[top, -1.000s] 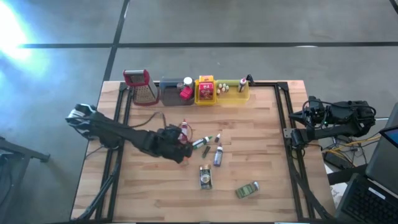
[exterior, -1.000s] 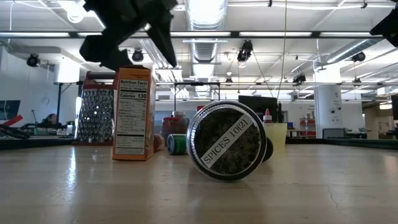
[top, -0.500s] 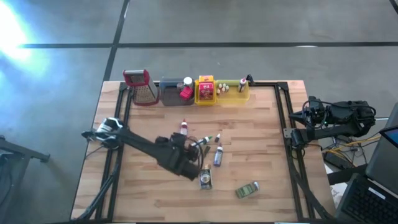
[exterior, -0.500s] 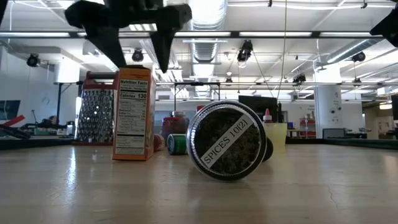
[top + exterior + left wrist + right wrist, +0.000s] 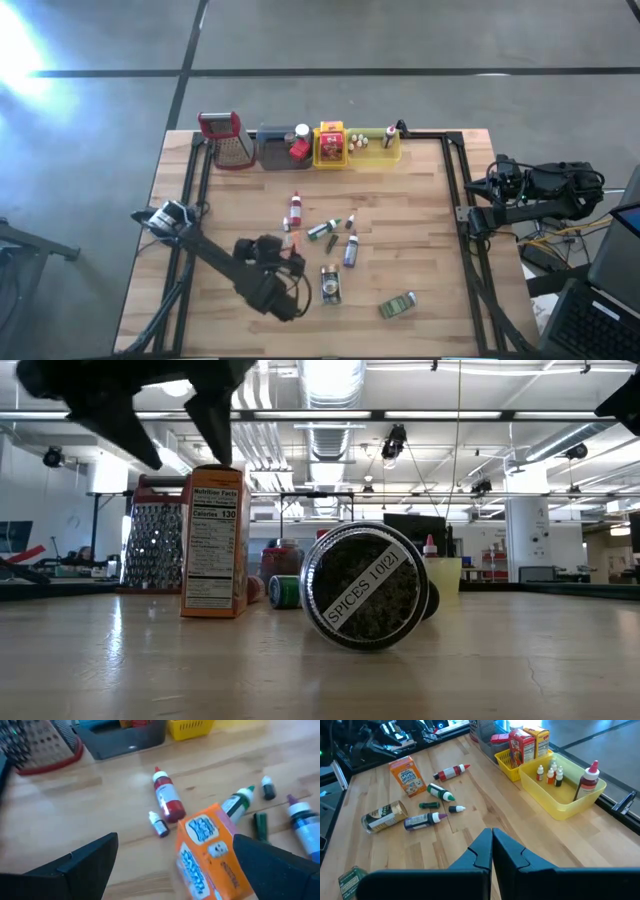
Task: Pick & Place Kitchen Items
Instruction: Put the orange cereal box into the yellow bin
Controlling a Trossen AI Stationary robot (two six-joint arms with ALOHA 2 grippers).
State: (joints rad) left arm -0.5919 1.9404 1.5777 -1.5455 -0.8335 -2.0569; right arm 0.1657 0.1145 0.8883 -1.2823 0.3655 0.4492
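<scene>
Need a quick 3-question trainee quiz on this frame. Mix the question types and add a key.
1. True or false: the orange box stands upright on the table.
2. The left gripper is: A) shut on a red-capped bottle; B) open, just above the orange box; C) resting inside the yellow tray.
3. Fill in: the spice jar labelled SPICES lies on its ____.

Key: 1 true; 2 B; 3 side.
</scene>
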